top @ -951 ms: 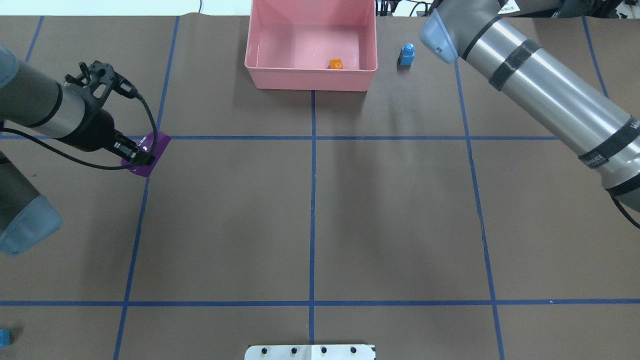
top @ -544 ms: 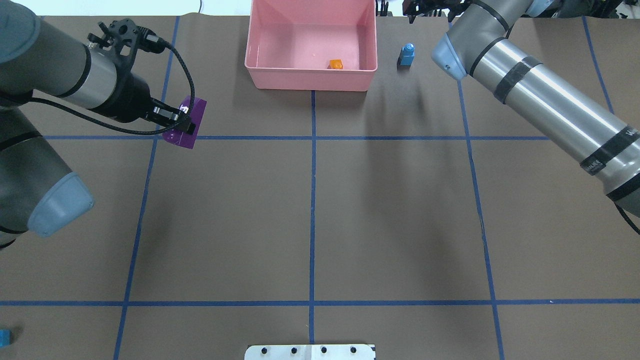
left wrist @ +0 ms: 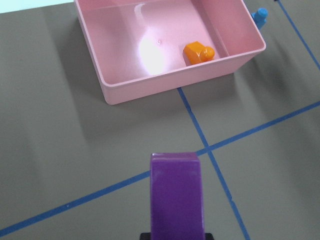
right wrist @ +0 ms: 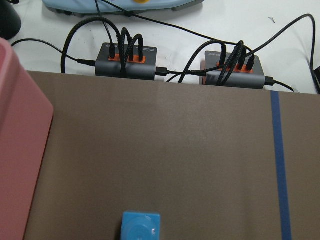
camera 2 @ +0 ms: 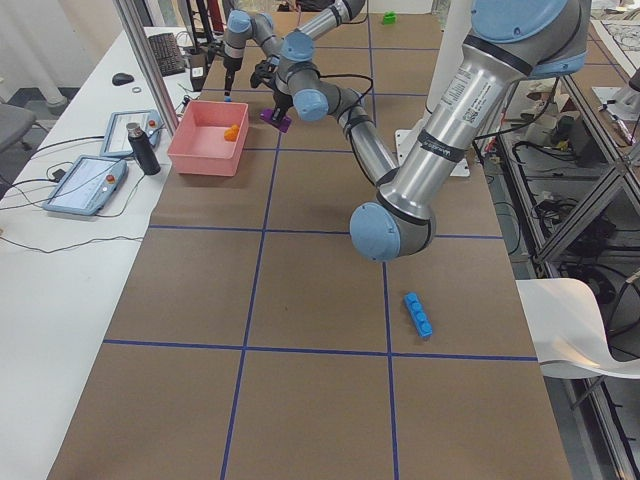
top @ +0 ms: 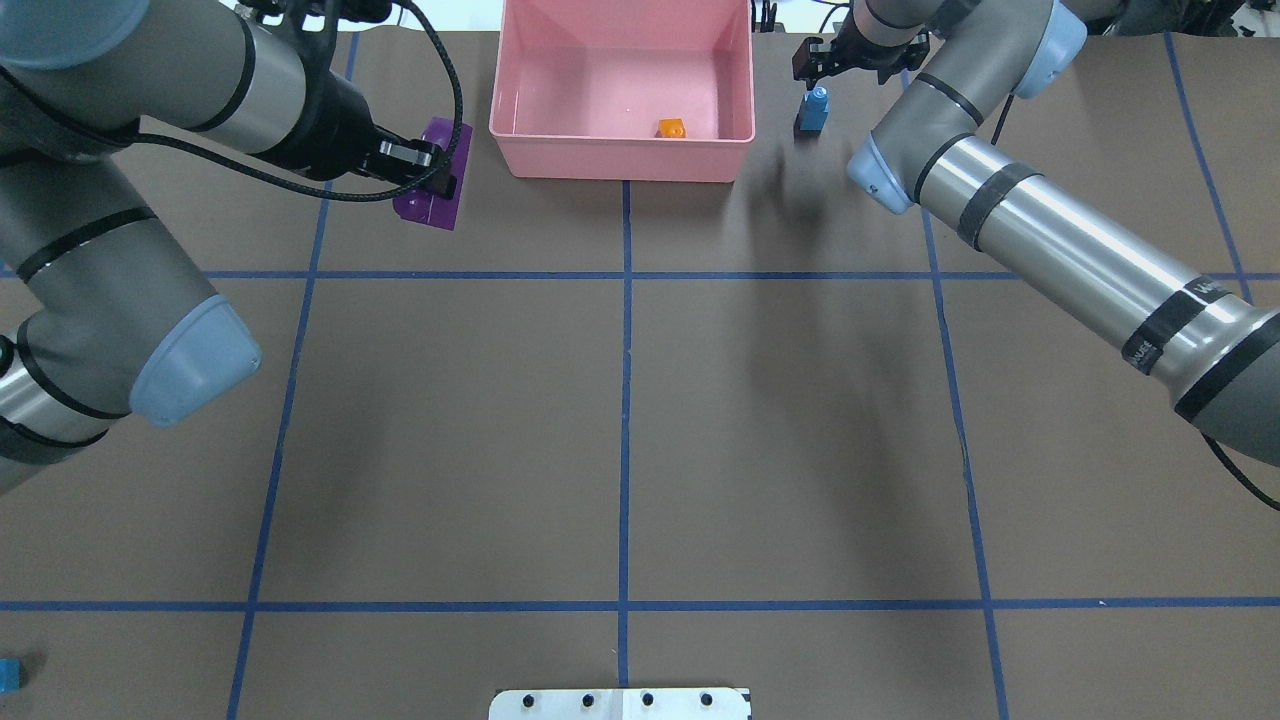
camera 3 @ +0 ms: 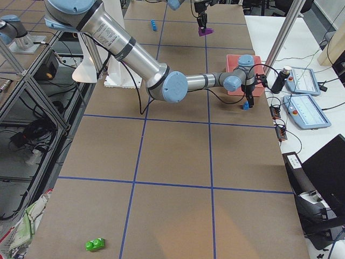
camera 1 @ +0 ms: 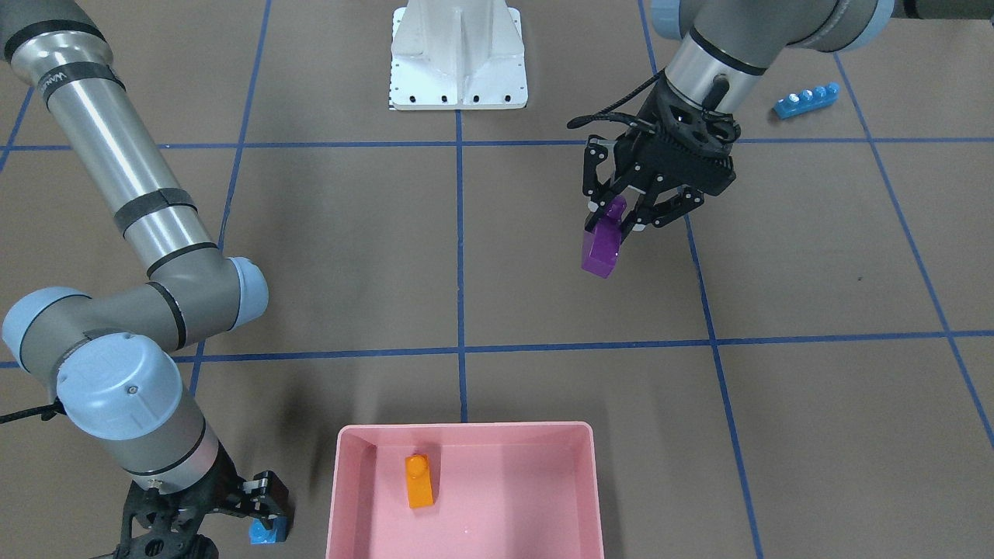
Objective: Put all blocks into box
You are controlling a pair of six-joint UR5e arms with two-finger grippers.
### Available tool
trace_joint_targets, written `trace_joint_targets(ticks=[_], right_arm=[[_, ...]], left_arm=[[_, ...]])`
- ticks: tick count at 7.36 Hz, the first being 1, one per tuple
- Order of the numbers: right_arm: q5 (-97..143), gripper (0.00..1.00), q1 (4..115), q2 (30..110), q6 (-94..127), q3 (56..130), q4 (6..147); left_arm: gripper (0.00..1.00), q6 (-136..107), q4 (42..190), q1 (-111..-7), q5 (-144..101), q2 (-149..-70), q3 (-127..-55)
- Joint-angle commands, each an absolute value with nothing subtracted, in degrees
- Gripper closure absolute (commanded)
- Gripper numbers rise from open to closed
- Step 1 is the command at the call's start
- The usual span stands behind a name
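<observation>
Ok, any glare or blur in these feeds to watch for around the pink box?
Left wrist view: a bright glare patch on the box floor beside the orange block; the purple block fills the near foreground, slightly soft. Right wrist view: the small blue block is cropped by the bottom edge. Overhead view: soft arm shadows on the table right of the box.

A wall of the box (top: 620, 160) stands between the purple block (top: 428, 208) and its wide open-topped inside

no readable text or labels
</observation>
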State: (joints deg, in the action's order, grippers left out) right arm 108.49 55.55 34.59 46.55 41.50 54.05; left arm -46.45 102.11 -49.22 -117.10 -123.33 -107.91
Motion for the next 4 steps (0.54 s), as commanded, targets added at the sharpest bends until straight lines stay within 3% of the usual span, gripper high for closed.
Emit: trace_joint_targets(ticks=[1,4], right_arm=[[107.59,0.01,54.32,32.36,46.67,37.65,52.22],[104.59,0.06,53.53,30.76,46.67,31.82,48.08]], left_arm=[[1.00,-47.98,102.13,-49.13,-114.01,-126.80,-105.22],[1.00,-50.01,102.30,-49.04,-110.74,-133.42,-98.00]])
